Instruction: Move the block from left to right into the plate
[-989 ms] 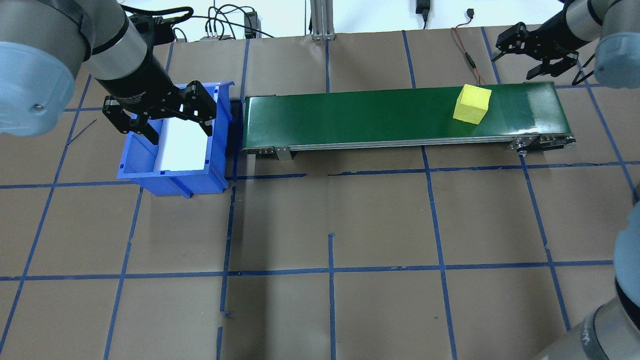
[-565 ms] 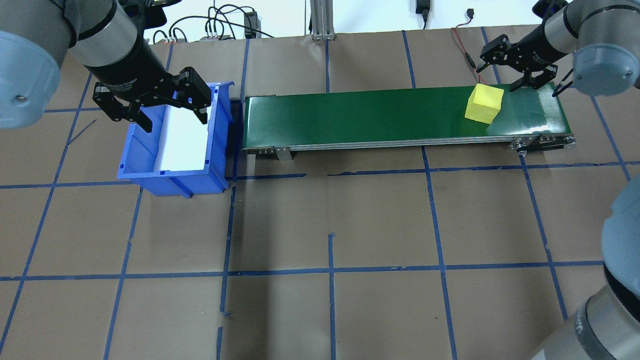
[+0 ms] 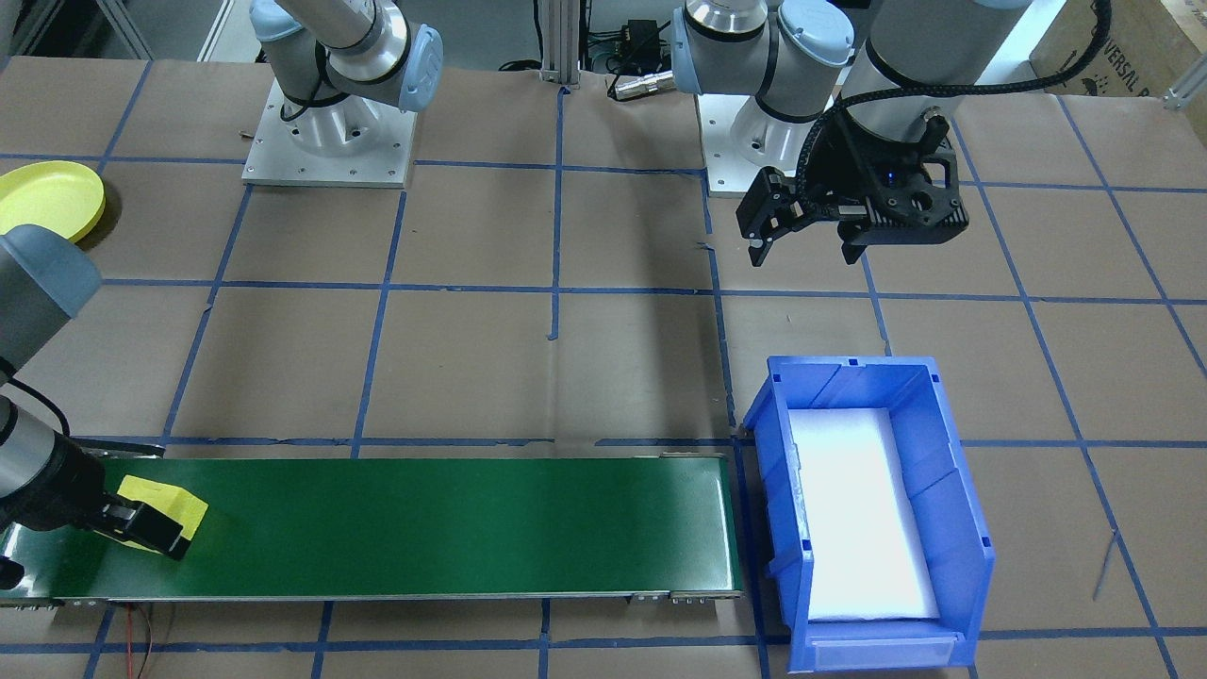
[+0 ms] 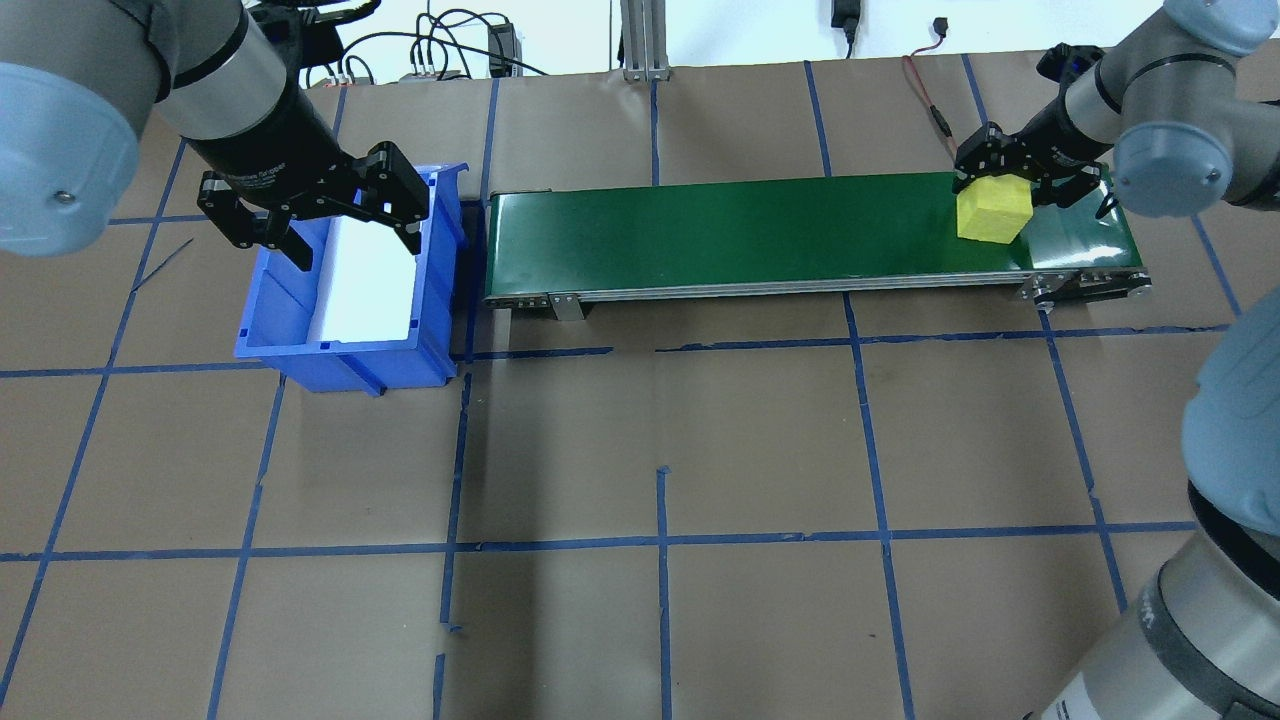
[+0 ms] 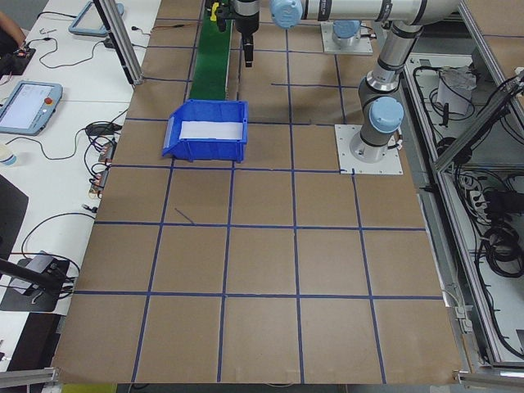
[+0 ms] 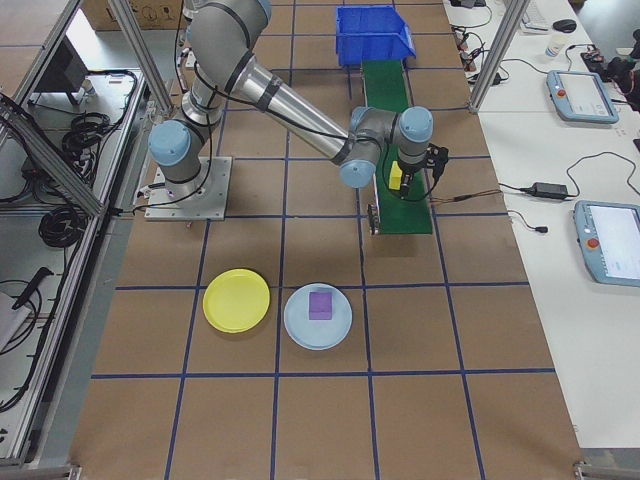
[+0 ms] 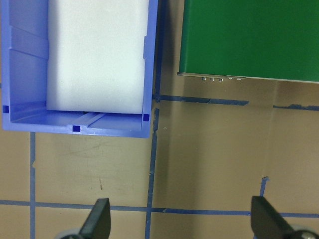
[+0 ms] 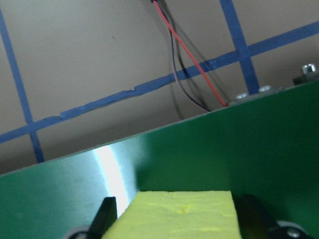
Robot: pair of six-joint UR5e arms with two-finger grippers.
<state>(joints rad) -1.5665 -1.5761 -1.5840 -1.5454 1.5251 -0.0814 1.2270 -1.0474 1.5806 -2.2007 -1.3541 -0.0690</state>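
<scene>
Yellow foam, the block [image 4: 991,210] sits on the green conveyor belt [image 4: 760,235] close to its right-hand end, further along than a second ago, when it lay a little short of that end with nothing around it. The right gripper [image 4: 1012,178] was then hanging beyond the belt's far edge; it has since come down over the block, and its open fingers now stand one on each side of the cube. The right wrist camera shows the block's top face between the two dark fingertips [image 8: 108,211], but whether they press on the foam or only flank it cannot be told from these views. From across the table the same gripper [image 3: 141,528] covers the near side of the block [image 3: 170,505], which rests flat on the belt. The left gripper [image 4: 322,215] hangs wide open and empty high above the brown paper on the robot's side of the blue bin [image 4: 345,345], slightly higher in the overhead view than it was a second ago; its wrist camera looks down past both fingertips [image 7: 98,219] at the bin's end wall, the white liner [image 7: 99,55] and the brown paper. On the robot's right side of the table, well away from the belt, a yellow plate [image 6: 236,300] lies beside a light blue plate [image 6: 318,317] that carries a small purple block [image 6: 320,305].
</scene>
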